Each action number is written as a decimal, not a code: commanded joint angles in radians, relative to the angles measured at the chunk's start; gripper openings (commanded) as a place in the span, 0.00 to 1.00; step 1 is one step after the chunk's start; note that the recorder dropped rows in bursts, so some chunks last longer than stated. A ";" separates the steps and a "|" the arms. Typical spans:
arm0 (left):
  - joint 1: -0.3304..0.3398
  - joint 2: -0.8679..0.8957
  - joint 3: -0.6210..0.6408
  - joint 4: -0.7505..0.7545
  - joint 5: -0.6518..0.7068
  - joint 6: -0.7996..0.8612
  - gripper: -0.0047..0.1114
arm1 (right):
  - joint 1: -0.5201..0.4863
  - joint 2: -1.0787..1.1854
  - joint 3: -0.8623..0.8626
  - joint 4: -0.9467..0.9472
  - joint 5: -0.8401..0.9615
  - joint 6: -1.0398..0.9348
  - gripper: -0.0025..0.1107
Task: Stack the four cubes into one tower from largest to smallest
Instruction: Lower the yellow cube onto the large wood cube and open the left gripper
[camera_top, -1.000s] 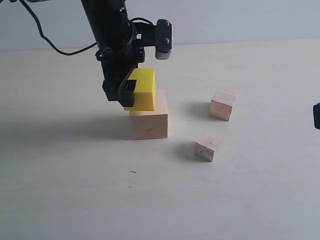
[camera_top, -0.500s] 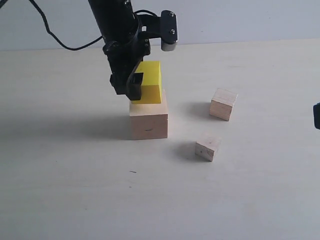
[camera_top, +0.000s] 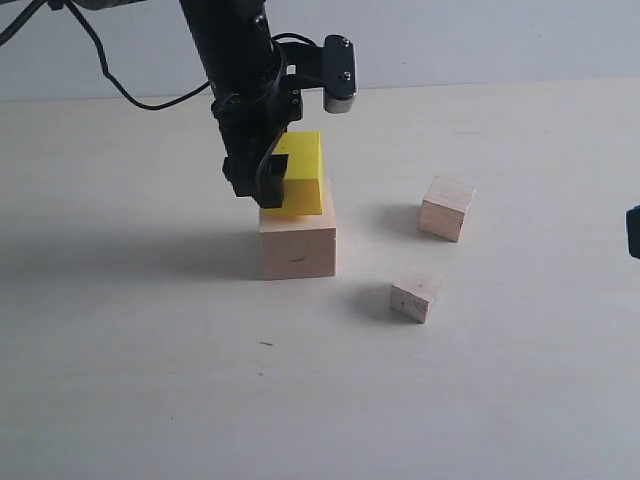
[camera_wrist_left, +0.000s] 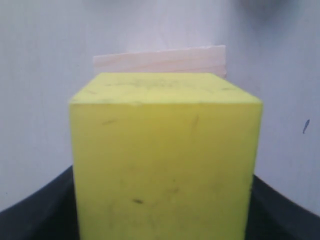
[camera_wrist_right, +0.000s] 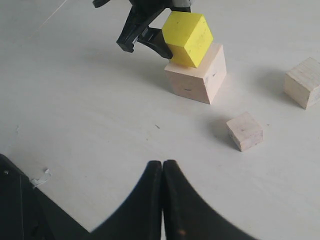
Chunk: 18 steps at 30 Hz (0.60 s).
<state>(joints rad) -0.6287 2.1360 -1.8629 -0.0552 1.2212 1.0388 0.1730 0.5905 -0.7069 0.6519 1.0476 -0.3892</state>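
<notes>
The bright yellow cube (camera_top: 302, 172) sits on top of the large pale wood cube (camera_top: 297, 240), slightly toward its left edge. My left gripper (camera_top: 285, 182) is shut on the yellow cube from above; its dark fingers (camera_wrist_left: 37, 215) flank the yellow cube (camera_wrist_left: 165, 160), with the large cube (camera_wrist_left: 160, 61) showing beyond. The second-smallest wood cube (camera_top: 446, 208) and the smallest wood cube (camera_top: 415, 294) lie apart on the table to the right. My right gripper (camera_wrist_right: 163, 165) is shut and empty, well short of the small cube (camera_wrist_right: 245, 131).
The pale table (camera_top: 150, 380) carries only these cubes. A dark part of the right arm (camera_top: 633, 230) shows at the right edge. A black cable (camera_top: 130, 95) trails behind the left arm.
The left gripper carried the yellow cube slightly rightward, levelling it onto the large wood cube. The other cubes and the right arm stayed still.
</notes>
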 joint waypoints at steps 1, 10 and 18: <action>0.002 -0.005 -0.008 -0.008 0.000 -0.003 0.04 | 0.001 -0.006 0.005 -0.005 -0.002 -0.003 0.02; 0.002 -0.005 -0.008 -0.008 -0.007 -0.003 0.04 | 0.001 -0.006 0.005 -0.005 0.000 -0.003 0.02; 0.002 0.002 -0.008 -0.008 -0.007 0.000 0.04 | 0.001 -0.006 0.005 -0.005 0.000 -0.003 0.02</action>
<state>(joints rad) -0.6287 2.1360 -1.8629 -0.0552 1.2212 1.0388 0.1730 0.5905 -0.7069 0.6519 1.0476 -0.3892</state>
